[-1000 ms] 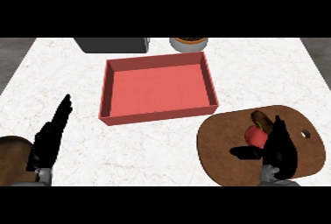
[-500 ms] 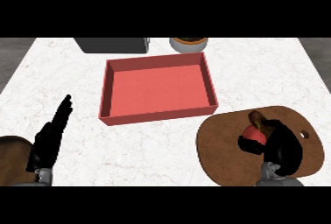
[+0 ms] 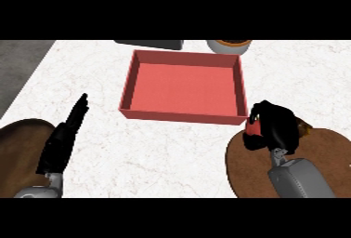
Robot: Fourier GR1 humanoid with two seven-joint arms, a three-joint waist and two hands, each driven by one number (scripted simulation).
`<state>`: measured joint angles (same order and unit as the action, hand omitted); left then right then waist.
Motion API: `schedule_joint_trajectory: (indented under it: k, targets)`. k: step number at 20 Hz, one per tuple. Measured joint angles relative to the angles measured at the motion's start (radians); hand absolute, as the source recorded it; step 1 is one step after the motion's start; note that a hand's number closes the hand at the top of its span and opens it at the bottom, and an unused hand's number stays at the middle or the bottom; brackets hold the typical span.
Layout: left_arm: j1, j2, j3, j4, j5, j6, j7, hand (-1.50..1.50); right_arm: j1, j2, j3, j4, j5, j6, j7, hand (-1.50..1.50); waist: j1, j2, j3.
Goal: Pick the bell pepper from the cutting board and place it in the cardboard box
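The red bell pepper [image 3: 252, 128] shows only as a small red patch under my right hand [image 3: 277, 125], whose fingers are curled round it. Hand and pepper are over the far left edge of the round brown cutting board [image 3: 322, 158], just off the near right corner of the box. The box [image 3: 184, 83] is a red, open, square tray in the middle of the counter, with nothing inside. My left hand [image 3: 63, 139] rests open at the lower left, fingers straight and pointing away from me.
A dark grey object [image 3: 149, 44] and a round brown-rimmed bowl [image 3: 230, 45] stand behind the box at the counter's far edge. A brown rounded shape [image 3: 21, 148] lies under my left forearm. White marble counter [image 3: 158, 148] spreads between the hands.
My right hand has closed round the pepper and moved with it from the board's middle towards the box's near right corner. The left hand has stayed put.
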<state>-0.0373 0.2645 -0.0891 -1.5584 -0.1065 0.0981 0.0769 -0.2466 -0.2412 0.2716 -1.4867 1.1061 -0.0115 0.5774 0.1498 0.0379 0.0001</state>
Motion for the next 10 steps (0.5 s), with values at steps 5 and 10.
schedule_joint_trajectory:
  k: [5, 10]
  targets:
    - [-0.029, -0.006, -0.023, -0.004, -0.004, -0.015, 0.000, 0.00, -0.119, -0.119, 0.074, 0.044, -0.074, 0.092, -0.324, 1.50, 0.030, 0.012, 0.004]
    - [-0.043, -0.014, -0.029, 0.009, -0.016, -0.007, 0.004, 0.00, -0.257, -0.231, 0.034, 0.131, -0.195, 0.136, -0.646, 1.50, 0.014, 0.014, 0.006]
